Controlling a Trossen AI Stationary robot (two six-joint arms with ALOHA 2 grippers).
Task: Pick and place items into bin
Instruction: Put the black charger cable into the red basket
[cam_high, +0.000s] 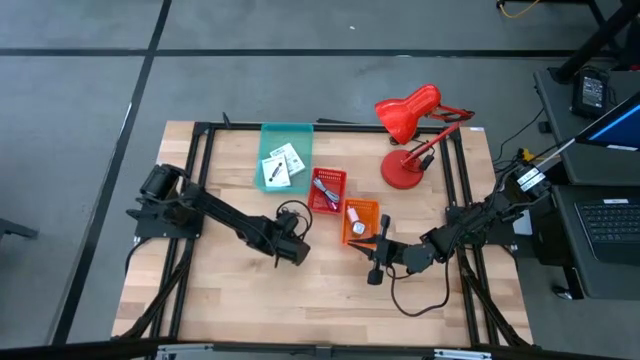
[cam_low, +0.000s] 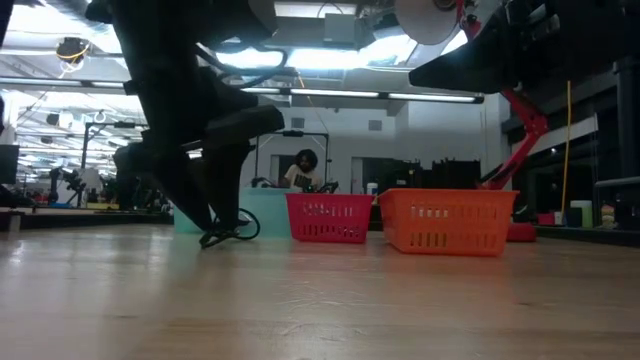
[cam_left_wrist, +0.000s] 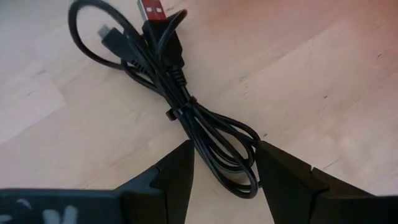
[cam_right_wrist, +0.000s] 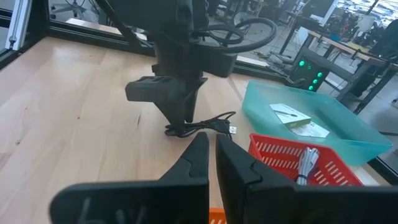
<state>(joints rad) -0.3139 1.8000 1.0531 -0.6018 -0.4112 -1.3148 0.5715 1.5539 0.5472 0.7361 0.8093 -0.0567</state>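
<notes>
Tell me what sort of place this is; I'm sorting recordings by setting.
Probably a robotics lab or workshop. Behind the wooden table, the low view shows an open hall with strip ceiling lights, workbenches, and a seated person. In the high view, a laptop sits on a desk beside the rig.

The table (cam_high: 240, 290) is pale wood, planked, with a smooth satin finish; the black cable (cam_left_wrist: 186, 106) looks rubbery and slightly glossy, its plug tip (cam_left_wrist: 151, 9) red plastic in bright metal; the left gripper (cam_left_wrist: 224, 180) has matt dark plastic fingers; the red basket (cam_low: 328, 218) and orange basket (cam_low: 447, 222) are slotted plastic; the teal bin (cam_right_wrist: 311, 127) is smooth translucent plastic; the lamp (cam_high: 408, 112) shines, glossy red.
</notes>
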